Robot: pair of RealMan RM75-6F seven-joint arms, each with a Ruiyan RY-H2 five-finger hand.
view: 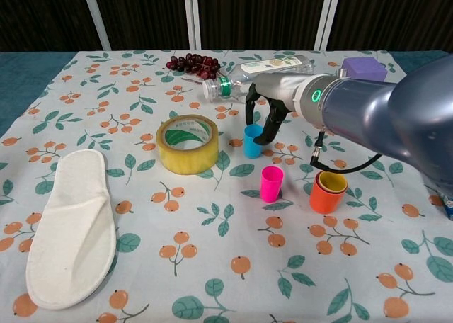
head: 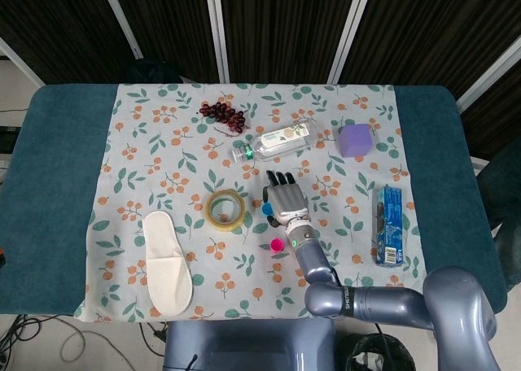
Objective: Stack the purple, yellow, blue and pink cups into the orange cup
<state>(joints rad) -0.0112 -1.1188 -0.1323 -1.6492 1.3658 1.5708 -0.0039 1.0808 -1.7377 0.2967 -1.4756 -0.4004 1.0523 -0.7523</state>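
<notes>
The blue cup (view: 251, 145) (head: 267, 210) stands upright right of the tape roll. My right hand (view: 263, 117) (head: 285, 198) is just right of it, fingers apart and pointing down on either side of its rim; I cannot tell whether they touch it. Nearer me stands the pink cup (view: 271, 183) (head: 277, 244). To its right is the orange cup (view: 325, 197), with the yellow cup (view: 333, 181) nested inside. No purple cup shows. In the head view my forearm hides the orange cup. My left hand is out of sight.
A yellow tape roll (view: 187, 144) (head: 225, 209) lies left of the blue cup. A clear bottle (view: 258, 71) (head: 277, 139), grapes (view: 192, 63) and a purple box (view: 364, 68) sit behind. A white slipper (view: 71, 227) lies front left, a blue packet (head: 388, 224) at right.
</notes>
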